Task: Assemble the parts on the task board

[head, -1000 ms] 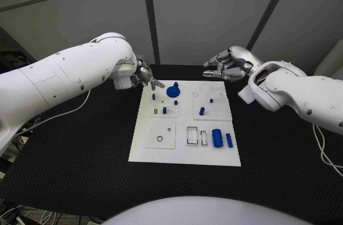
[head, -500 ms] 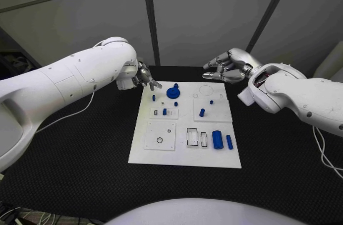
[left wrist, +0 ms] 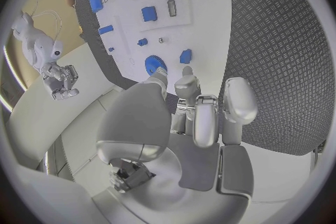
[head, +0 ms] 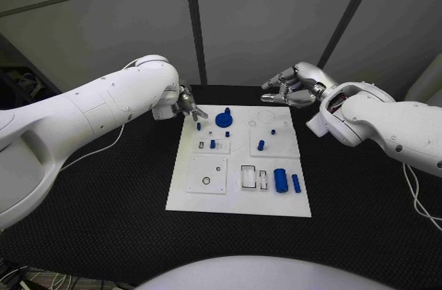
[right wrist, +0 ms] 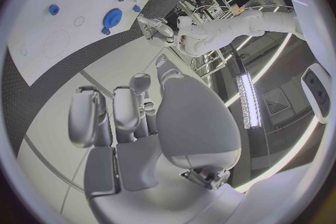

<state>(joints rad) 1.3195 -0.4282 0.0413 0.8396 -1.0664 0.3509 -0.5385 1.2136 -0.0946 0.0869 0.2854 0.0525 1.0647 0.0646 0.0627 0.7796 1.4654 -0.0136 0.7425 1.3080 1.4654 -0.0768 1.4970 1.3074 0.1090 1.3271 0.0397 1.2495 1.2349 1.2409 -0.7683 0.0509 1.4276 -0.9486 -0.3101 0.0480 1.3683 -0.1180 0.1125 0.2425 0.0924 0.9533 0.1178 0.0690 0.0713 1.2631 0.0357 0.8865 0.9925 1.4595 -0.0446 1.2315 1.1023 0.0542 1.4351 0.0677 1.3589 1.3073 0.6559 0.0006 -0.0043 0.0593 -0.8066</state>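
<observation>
The white task board [head: 207, 197] lies in the middle of the black table. A blue gear [head: 223, 119] stands near its far edge, and the left wrist view shows this gear [left wrist: 155, 63] just past my fingers. Two blue cylinders [head: 280, 179] lie side by side on the board's right half. Small blue pegs [head: 260, 143] stand around the board's middle. My left hand [head: 187, 103] hovers at the board's far left corner, fingers loosely bent, holding nothing. Beyond the far right corner my right hand [head: 291, 89] hangs above the table, fingers apart and empty.
Black mat [head: 101, 200] surrounds the board on all sides. My bulky left arm [head: 83, 124] reaches across the table's left side. My right arm [head: 387, 127] lies over the right side. Grey wall panels stand behind the table.
My left arm has come down lower, while its hand stays at the far left corner. The right hand has not moved.
</observation>
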